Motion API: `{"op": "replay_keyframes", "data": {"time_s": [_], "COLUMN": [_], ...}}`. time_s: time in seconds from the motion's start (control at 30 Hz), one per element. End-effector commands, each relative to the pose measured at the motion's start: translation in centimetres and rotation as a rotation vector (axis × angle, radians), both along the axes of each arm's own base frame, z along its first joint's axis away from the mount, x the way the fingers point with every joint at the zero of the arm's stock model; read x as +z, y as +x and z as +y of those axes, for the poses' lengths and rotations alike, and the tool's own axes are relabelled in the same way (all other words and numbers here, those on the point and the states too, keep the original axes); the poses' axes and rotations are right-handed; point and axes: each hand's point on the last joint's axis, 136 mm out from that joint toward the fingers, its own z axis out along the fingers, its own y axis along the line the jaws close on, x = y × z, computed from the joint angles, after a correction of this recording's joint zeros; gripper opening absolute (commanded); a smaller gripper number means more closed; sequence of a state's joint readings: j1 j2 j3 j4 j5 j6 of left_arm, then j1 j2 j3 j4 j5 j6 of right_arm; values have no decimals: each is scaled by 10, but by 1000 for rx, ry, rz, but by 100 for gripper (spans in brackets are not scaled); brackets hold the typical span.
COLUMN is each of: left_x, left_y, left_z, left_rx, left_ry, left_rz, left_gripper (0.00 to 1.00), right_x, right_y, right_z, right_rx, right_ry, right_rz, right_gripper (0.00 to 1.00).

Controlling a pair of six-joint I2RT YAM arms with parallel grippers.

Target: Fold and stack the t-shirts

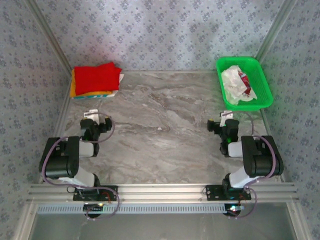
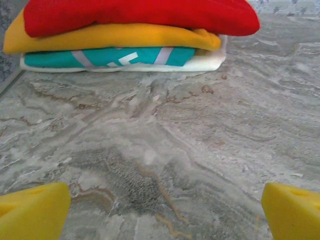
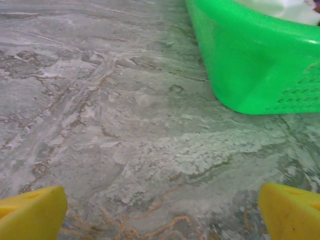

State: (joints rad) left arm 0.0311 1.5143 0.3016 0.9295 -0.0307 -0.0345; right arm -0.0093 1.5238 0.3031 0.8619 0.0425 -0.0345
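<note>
The left gripper (image 2: 162, 215) and right gripper (image 3: 161, 212) are holding their yellow fingers wide apart, empty, low over the marble table (image 1: 165, 130), while the red t-shirt (image 1: 97, 76) is lying atop a folded stack (orange-yellow t-shirt (image 2: 115, 37), then teal-and-white t-shirt (image 2: 107, 56)) at the far left corner and a crumpled white t-shirt (image 1: 234, 82) is sitting in the green basket (image 1: 265, 97) at the far right.

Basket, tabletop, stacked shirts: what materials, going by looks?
Green basket: likely moulded plastic, glossy, with perforated mesh walls. Tabletop: marble-look grey veining, fairly matte; stone or printed laminate, cannot tell. Stacked t-shirts: soft cloth, matte, with rounded fold edges.
</note>
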Motion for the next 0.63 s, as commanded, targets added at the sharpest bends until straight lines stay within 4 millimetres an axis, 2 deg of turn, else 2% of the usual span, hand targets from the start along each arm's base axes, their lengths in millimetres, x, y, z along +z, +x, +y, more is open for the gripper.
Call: {"op": "replay_keyframes", "data": {"time_s": [0.0, 0.13, 0.6], "left_x": [8, 8, 9], "left_y": [22, 22, 22], "left_z": [-7, -3, -3], "left_rx": [-48, -30, -30], "left_ry": [-8, -12, -12], "left_rz": [30, 24, 22], "left_gripper": [98, 98, 98], "right_x": [23, 23, 23], "right_y": [22, 22, 23], "right_z": [-9, -5, -5], "right_rx": [7, -10, -3], "right_ry": [62, 9, 22], "right_rz": [-50, -50, -46], "right_gripper": [100, 100, 100]}}
